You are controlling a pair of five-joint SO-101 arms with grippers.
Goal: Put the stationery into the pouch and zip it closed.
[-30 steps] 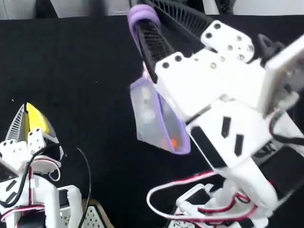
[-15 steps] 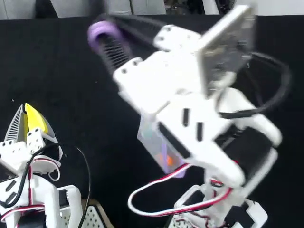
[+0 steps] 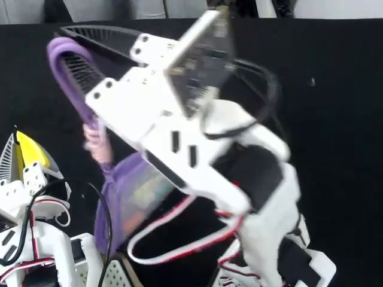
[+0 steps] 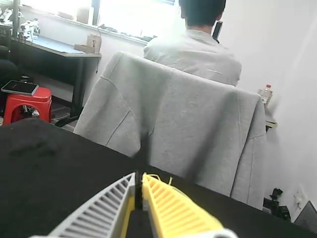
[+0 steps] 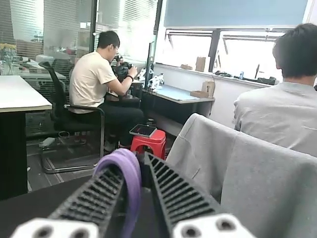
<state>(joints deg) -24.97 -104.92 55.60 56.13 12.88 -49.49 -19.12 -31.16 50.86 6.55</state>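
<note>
Purple fabric hangs in mid-air over the black surface (image 3: 335, 89). It is the pouch (image 3: 134, 194), dangling tilted below the right arm and close to the left arm's base. It is carried by its loop (image 3: 63, 66), which the right end effector (image 3: 60, 42) has clamped between its black ribbed fingers. The right wrist view shows the same grip, with the loop (image 5: 124, 173) pinched in the right end effector (image 5: 134, 168) and the fingers raised to face the room rather than the surface.

Holding the pouch by the loop lets the body hang free. My guess is that this serves to carry it across toward the other arm, or to let the contents settle to the lower end.

The left end effector (image 3: 17, 136) sits low at the near left edge, apart from the pouch. Its grey and yellow fingers are pressed together on nothing, as the left wrist view confirms (image 4: 138, 177). It looks parked, not helping.

As for contents, the pouch has a pale, see-through window (image 3: 143, 191) with smeared patches of colour behind it. That suggests stationery is already inside, though motion blur hides what or how much. Whether the zip is drawn I cannot tell, and no loose stationery is to be made out on the surface.
</note>
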